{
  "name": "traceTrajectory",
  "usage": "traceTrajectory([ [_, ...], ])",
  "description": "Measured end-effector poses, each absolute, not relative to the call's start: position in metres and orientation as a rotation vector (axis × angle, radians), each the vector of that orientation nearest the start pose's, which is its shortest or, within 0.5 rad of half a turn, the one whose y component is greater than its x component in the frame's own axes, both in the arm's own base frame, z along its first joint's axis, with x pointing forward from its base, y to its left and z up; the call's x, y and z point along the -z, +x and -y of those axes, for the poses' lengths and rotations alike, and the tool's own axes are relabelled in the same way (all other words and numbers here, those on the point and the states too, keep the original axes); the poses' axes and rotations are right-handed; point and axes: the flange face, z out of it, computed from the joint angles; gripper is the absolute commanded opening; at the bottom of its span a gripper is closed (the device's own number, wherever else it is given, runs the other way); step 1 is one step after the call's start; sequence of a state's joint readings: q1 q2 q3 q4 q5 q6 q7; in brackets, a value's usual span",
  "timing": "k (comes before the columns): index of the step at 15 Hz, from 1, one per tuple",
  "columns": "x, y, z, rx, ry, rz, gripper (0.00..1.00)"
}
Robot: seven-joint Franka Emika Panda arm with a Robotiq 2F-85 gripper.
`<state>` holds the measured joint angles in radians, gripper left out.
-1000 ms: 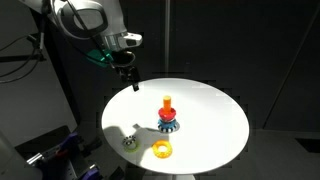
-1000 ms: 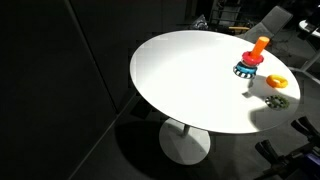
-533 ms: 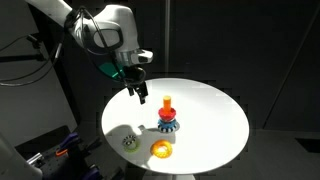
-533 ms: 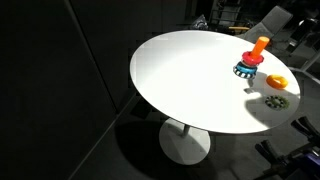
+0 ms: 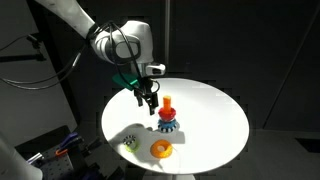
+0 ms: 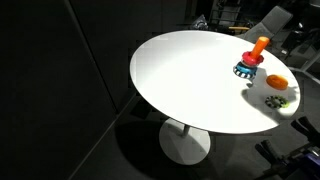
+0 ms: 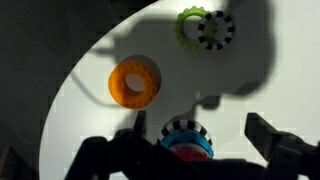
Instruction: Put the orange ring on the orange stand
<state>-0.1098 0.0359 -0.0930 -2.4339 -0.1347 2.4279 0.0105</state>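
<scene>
Wrist view: orange ring [image 7: 134, 82] on white table [image 7: 235, 100], dark room.

The rounded white plastic robot arm [image 5: 72, 17] carries a dark grey joint cap [image 5: 124, 43]; a green part [image 5: 127, 78] sits just above its black two-fingered gripper [image 5: 149, 103].

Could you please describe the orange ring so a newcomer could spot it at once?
On the round white table stands the orange stand, a blue toothed ring round its foot. The orange ring lies flat on the tabletop beside it: bumpy and studded, unlike the pale toothed piece nearby.
</scene>
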Motion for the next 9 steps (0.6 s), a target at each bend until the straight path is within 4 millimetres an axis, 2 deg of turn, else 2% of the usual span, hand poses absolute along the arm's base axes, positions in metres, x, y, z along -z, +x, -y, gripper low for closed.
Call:
traceTrajectory([
  [4,-0.2740,0.4775,0.1020,-0.114,-3.221,-0.185,1.00],
  [9,-0.2735,0.4789,0.1025,-0.114,-3.221,-0.185,1.00],
])
